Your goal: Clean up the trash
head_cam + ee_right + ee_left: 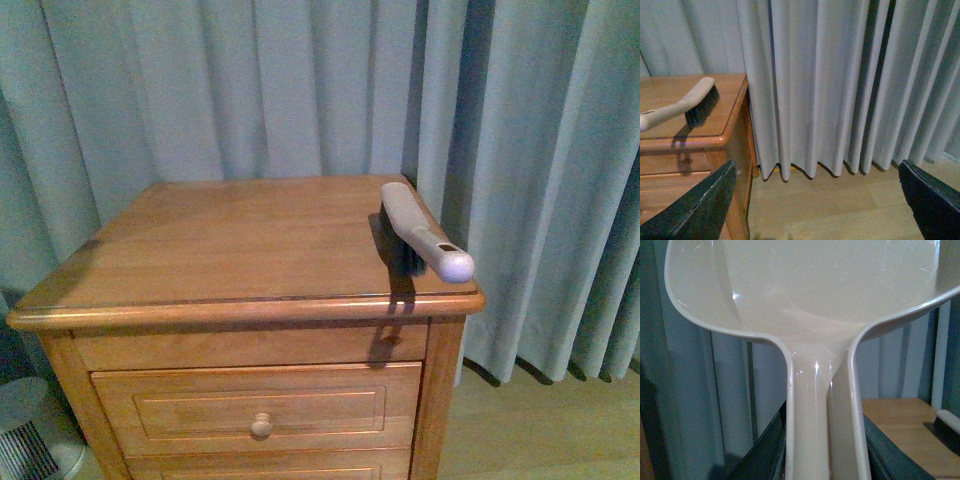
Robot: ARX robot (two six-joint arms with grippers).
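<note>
So, far left in the front view a white grilled appliance [25, 440] can be seen on the floor beside the wooden counter [200, 250]. A round knob [261, 425] is fitted on the upper drawer. Over by the counter's right edge a grey brush [425, 235] is laid bristles-down, handle pointed toward the front-right corner. A blue-grey curtain [300, 80] is hung behind everything. The left pincer [822, 450] is closed around the handle of the pale dustpan [815, 290]. The right pincer [810, 210] is spread wide with nothing in it, over the wooden floor [840, 195] beside the counter. The trash can't be spotted in any view.
</note>
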